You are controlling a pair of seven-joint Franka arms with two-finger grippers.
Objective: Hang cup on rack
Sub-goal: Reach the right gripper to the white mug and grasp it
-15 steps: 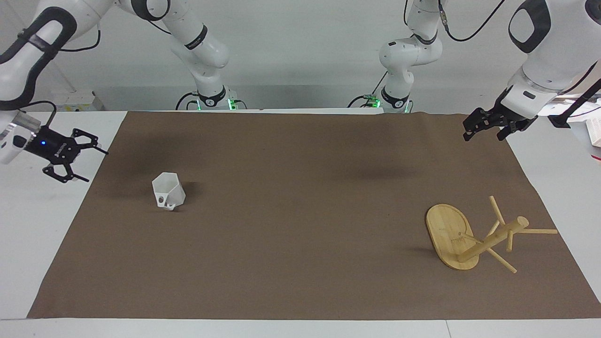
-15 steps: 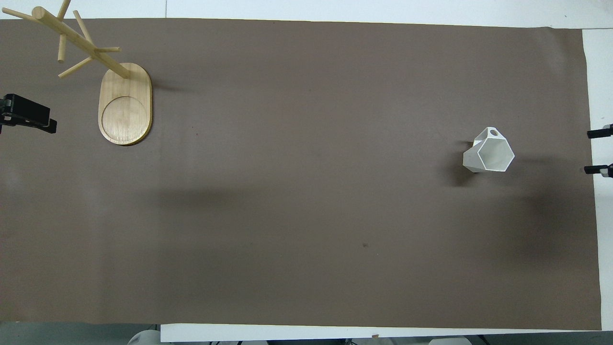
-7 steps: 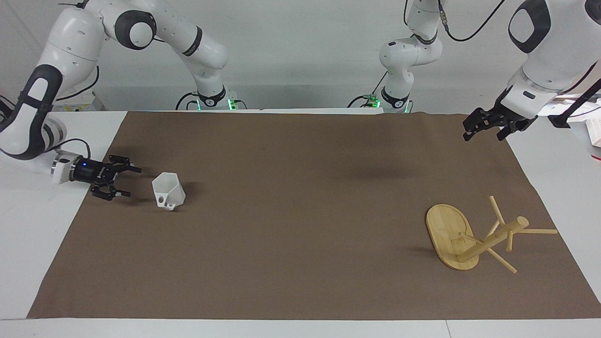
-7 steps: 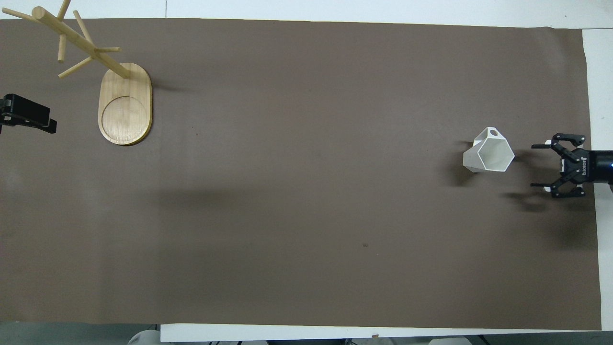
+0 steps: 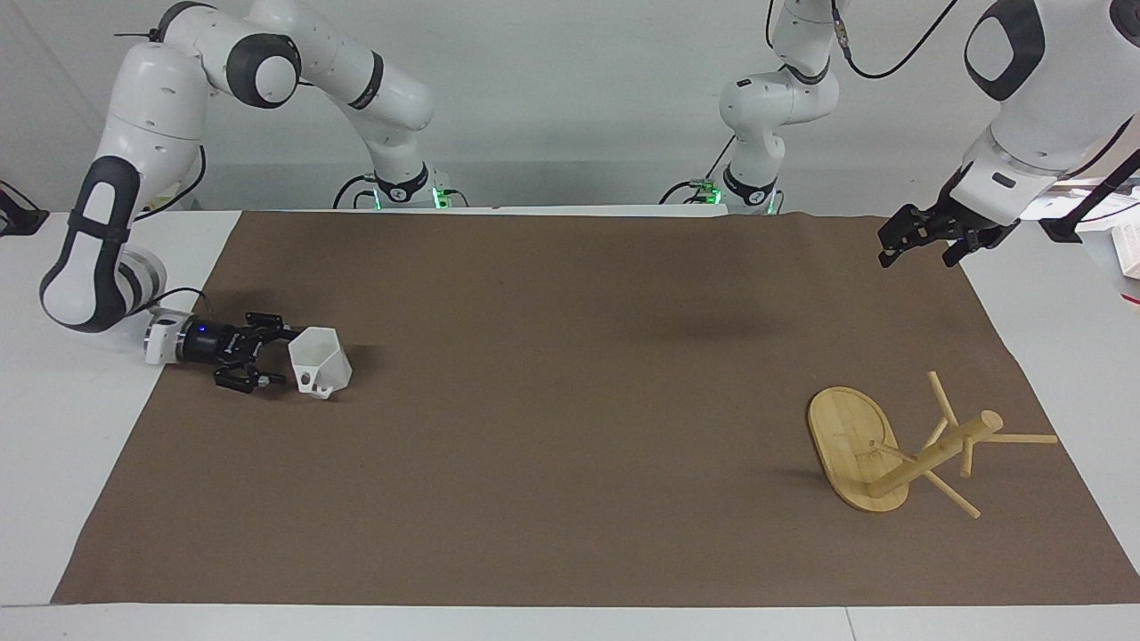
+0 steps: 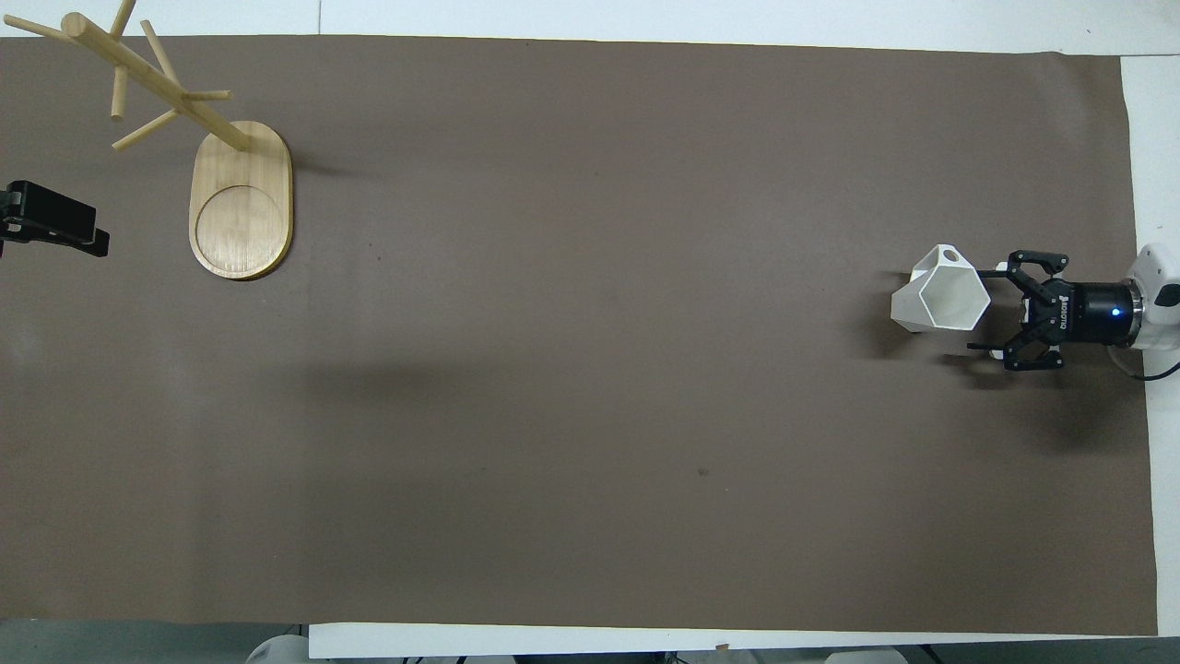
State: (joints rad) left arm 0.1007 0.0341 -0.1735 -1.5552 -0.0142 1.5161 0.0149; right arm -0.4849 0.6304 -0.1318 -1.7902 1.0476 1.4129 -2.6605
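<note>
A brown mat (image 5: 570,401) covers most of the table. The rack (image 5: 899,450) stands on it at the left arm's end, its oval base flat, its post and thin pegs leaning in both views. The left gripper (image 5: 922,240) hangs in the air well apart from the rack; its fingers are spread. The overhead view shows only a black piece of it at the edge (image 6: 51,221). The right gripper (image 5: 272,356) lies low over the mat, fingers spread wide, the tips just beside the cup (image 5: 321,361); neither view makes contact certain. The cup is white and faceted, its hexagonal mouth shown best from overhead (image 6: 942,300); only a small hole in its side shows in the facing view.
</note>
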